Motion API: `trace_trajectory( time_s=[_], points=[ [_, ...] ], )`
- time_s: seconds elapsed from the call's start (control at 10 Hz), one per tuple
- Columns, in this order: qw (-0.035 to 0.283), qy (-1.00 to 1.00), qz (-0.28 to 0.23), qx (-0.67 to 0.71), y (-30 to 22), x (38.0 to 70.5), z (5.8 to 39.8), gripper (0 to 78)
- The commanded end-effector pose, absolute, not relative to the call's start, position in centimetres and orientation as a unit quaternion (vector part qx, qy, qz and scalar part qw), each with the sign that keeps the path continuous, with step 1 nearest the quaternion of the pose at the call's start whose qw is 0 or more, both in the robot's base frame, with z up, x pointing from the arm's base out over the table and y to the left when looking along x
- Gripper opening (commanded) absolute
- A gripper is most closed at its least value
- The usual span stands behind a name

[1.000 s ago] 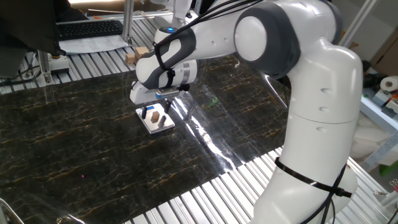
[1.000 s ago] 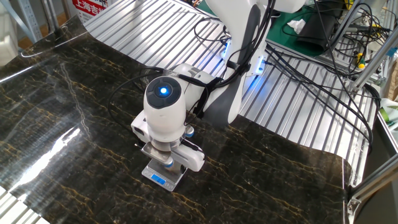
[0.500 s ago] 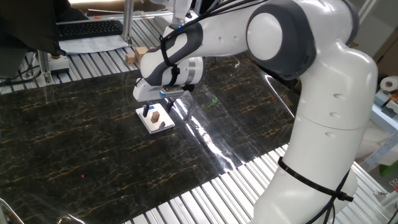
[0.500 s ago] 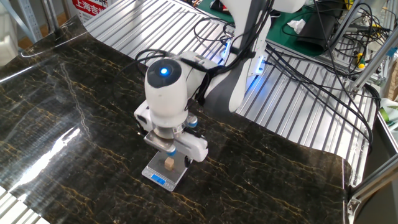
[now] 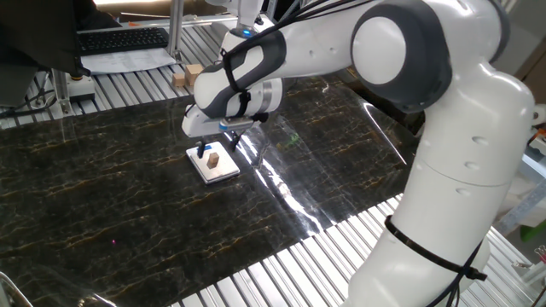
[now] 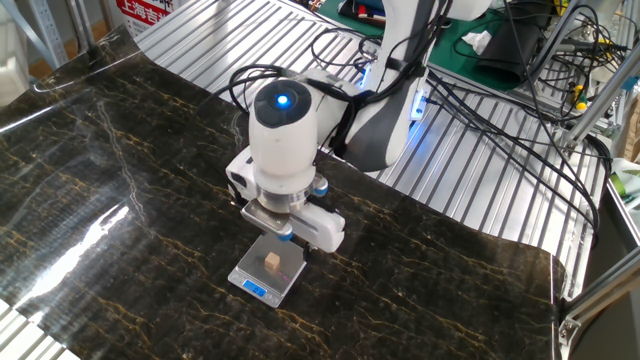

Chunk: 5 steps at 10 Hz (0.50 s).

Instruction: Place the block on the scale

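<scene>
1. Dark marbled sheeting (image 5: pixel 102 196) covers the work surface, and ribbed metal panels (image 6: pixel 250 50) run along its edges; a keyboard (image 5: pixel 119 38) lies on a desk beyond one side, and a tangle of cables (image 6: pixel 520 110) hangs over the other.

2. My arm (image 5: pixel 401 77) arches over that surface from its base, with the blue status light (image 6: pixel 283 99) glowing on the wrist as seen from the other fixed view.

3. My gripper (image 5: pixel 220 150) hangs just above the scale (image 6: pixel 266 271), apart from it. It grips nothing. A dark fingertip (image 5: pixel 202 153) shows on one side in one fixed view, so I judge the jaws parted, though the gap itself is mostly hidden under the wrist.

4. That scale lies flat on the dark sheeting, its blue strip (image 6: pixel 257 290) on the edge nearest the other fixed camera.

5. Beyond the sheet's far edge, some pale wooden blocks (image 5: pixel 183 77) sit on the ribbed metal, well apart from everything else.

6. My target, the block (image 6: pixel 271 262), stands on the scale's plate, roughly at its middle, free of my fingers. As I read it, the placing is done; all that is left is to lift clear without knocking the cube.
</scene>
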<state>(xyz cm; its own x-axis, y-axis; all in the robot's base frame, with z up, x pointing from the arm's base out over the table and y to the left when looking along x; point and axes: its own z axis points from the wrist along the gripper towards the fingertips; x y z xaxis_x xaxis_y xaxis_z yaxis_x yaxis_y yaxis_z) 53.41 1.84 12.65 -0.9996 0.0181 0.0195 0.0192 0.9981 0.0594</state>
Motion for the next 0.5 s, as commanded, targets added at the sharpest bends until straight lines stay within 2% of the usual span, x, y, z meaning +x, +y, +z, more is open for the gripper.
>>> trace_trajectory(
  time_s=[0.1,0.5],
  points=[
    [0.02,-1.0,-0.015,0.003,0.1,54.2,15.5,77.5],
    [0.015,-1.0,-0.011,0.006,-1.3,53.4,16.4,77.5]
  ],
)
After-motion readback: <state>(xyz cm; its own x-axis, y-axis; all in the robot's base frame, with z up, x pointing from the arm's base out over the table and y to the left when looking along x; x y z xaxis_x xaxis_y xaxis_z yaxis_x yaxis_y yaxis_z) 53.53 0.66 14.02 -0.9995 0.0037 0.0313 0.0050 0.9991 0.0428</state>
